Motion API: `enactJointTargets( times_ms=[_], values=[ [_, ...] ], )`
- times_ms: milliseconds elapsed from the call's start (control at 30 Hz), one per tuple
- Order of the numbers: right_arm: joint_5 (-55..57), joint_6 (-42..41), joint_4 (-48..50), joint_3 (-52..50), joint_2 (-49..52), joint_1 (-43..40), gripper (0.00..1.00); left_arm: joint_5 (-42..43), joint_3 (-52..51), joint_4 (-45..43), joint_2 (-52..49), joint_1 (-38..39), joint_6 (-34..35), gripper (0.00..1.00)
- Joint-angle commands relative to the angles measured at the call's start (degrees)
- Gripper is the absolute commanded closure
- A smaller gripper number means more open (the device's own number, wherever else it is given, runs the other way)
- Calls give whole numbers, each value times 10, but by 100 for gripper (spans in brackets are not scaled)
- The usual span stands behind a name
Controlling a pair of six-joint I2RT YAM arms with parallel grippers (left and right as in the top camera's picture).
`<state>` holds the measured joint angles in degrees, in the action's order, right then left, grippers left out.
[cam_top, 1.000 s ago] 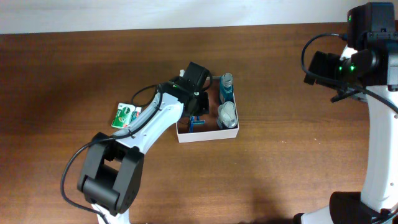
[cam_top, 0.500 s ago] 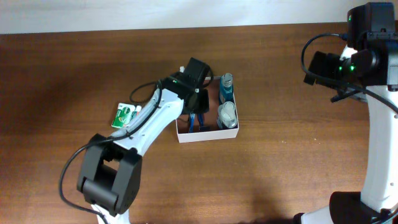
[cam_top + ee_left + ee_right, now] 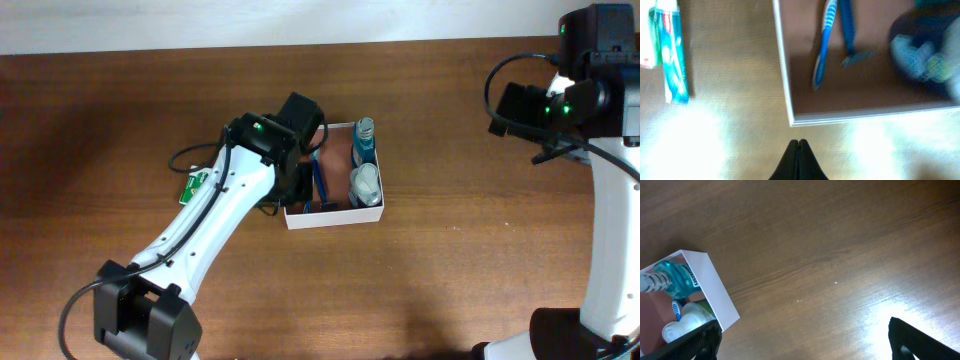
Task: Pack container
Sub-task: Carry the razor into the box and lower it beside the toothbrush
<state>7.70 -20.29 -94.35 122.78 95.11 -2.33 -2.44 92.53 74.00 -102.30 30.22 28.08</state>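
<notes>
The container is sitting open-topped near the middle of the tabletop, somewhat closer to the far edge than to the edge where the arms' bases are standing. Its thin white walls are framing a pinkish-brown floor. Inside, a blue toothbrush is lying along the left part, with a second blue tool just beside it. A teal bottle is standing in the container's far right corner. A whitish, partly clear item is filling the near right corner, though the left wrist view is showing it too blurred to identify.

The left end effector is hovering just outside the container's left wall, near its near-left corner. Its fingers are pressing together, clenched on nothing.

Further out toward the left edge, a green and white toothpaste tube is lying on the tabletop, apart from the container and partly covered by the left arm in the overhead view.

The right end effector is hanging well apart from the container, over the right side of the tabletop, its fingers spreading wide, released and holding nothing.
</notes>
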Motion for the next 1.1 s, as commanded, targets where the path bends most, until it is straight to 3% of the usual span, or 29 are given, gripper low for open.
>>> enactJointTargets(
  times_ms=[0,367,800,1067],
  values=[
    [5,4,1,3,2,-4,2,-7,-6,22,1,16,-16,100],
    [5,4,1,3,2,-4,2,12,-110,-59,1,41,-18,100],
    [5,4,1,3,2,-4,2,11,-139,-128,-1,41,-18,100],
    [5,4,1,3,2,-4,2,-35,-140,-139,-1,41,-18,100]
  ],
)
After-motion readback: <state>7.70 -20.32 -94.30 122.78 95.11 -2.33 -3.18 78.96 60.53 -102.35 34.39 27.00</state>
